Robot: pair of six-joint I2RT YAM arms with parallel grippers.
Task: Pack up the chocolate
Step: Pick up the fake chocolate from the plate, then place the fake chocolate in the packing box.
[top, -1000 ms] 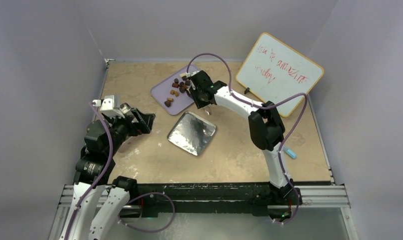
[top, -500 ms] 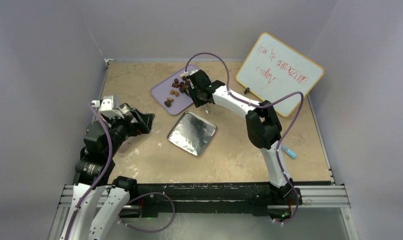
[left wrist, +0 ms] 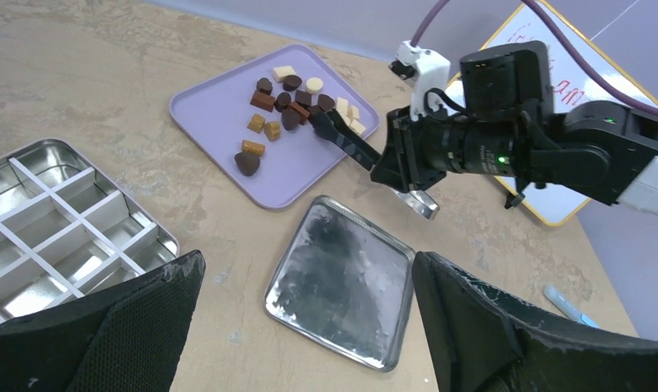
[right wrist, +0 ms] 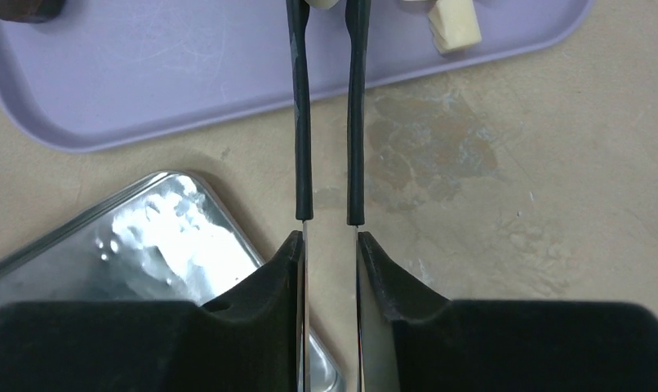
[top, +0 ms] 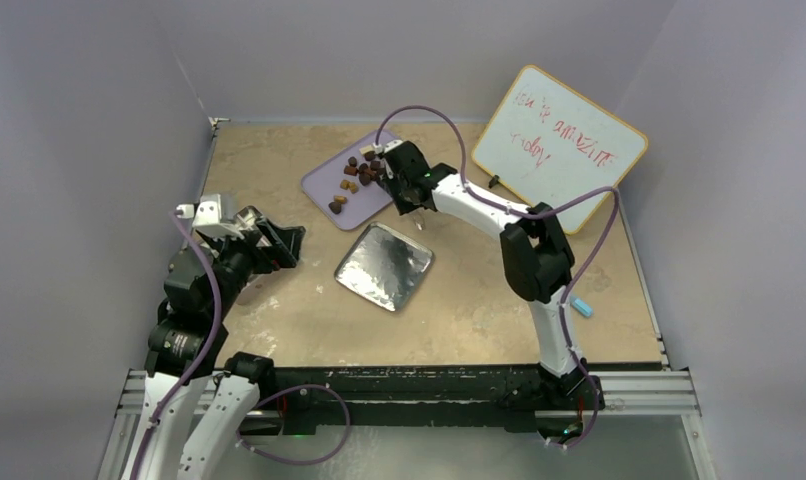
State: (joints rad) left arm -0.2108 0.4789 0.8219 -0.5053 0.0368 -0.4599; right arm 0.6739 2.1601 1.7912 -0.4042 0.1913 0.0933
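Observation:
Several chocolates (top: 357,173), dark, caramel and cream-white, lie on a lilac tray (top: 324,188) at the back; they also show in the left wrist view (left wrist: 278,102). My right gripper (top: 403,183) is shut on metal tongs (right wrist: 326,122) with black tips, which reach over the tray's near edge. A cream-white lump (right wrist: 324,2) shows between the tong tips at the frame's top edge; another (right wrist: 455,23) lies just to the right. My left gripper (top: 284,243) is open and empty, above the table beside a divided silver tin (left wrist: 56,229).
A shiny silver square lid (top: 384,265) lies at mid-table between the arms. A whiteboard (top: 559,145) leans at the back right. A blue marker (top: 582,305) lies by the right arm's base. Grey walls enclose the table.
My right gripper has edged slightly with the tongs over the tray. My left arm has shifted a little to the left.

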